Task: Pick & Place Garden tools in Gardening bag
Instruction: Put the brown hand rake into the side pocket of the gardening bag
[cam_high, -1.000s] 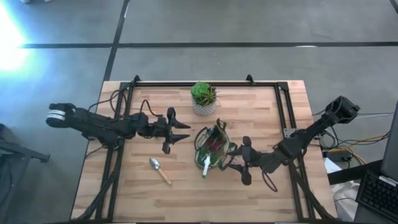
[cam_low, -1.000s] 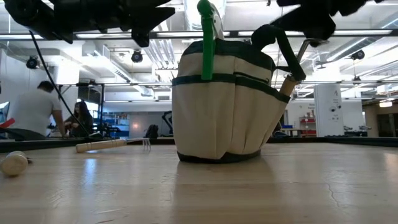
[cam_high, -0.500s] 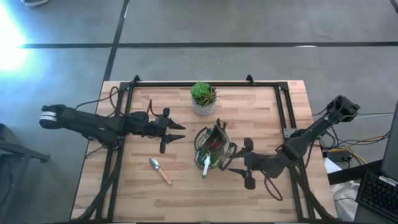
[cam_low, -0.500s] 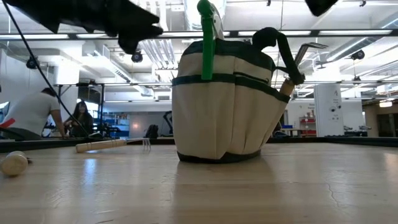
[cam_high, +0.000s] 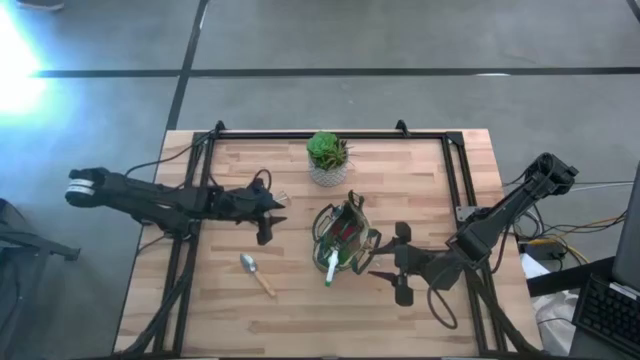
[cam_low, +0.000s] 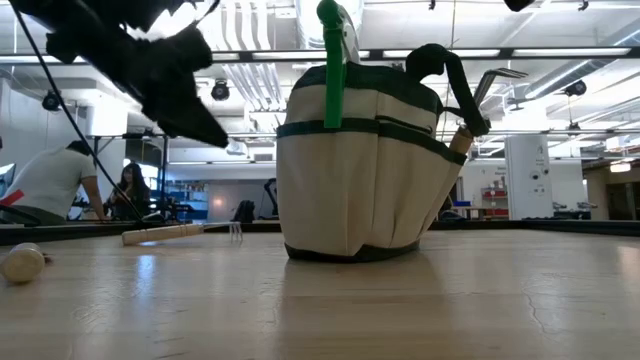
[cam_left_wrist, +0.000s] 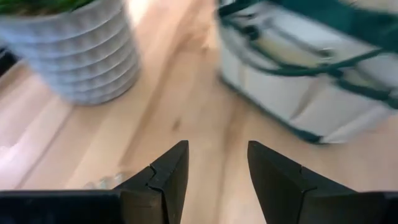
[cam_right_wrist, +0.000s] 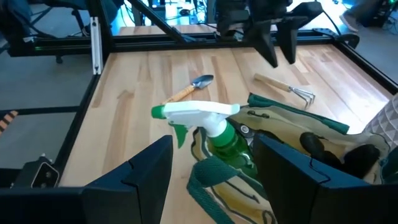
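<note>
One gardening bag (cam_high: 343, 238) sits near table centre, tan fabric with dark green trim and loop handles, upright, mouth open. A green-and-white spray bottle (cam_right_wrist: 205, 122) stands in it at the bag's 6 o'clock edge, white head poking out, nozzle aimed toward 6 o'clock in the high view. A red-and-black item (cam_high: 345, 231) shows inside; a metal-pronged tool (cam_low: 487, 82) with a wooden handle sticks out of a side pocket, tilted.

Two tools lie loose on the table (cam_high: 420, 180). One silver trowel (cam_high: 256, 272) at the bag's 8 o'clock, well apart, long axis diagonal, blade toward 10, wooden handle toward 4. One wooden-handled rake fork (cam_right_wrist: 285, 88) lies flat at about the bag's 10 o'clock, beside the left gripper, tines toward the bag in the low view.

One potted plant (cam_high: 327, 158) in a white pot at the bag's 12 o'clock.

Left gripper (cam_high: 272, 213) hovers at the bag's 9 o'clock, fingers apart, empty. Right gripper (cam_high: 388, 268) at the bag's 4 o'clock, fingers spread wide, empty.
</note>
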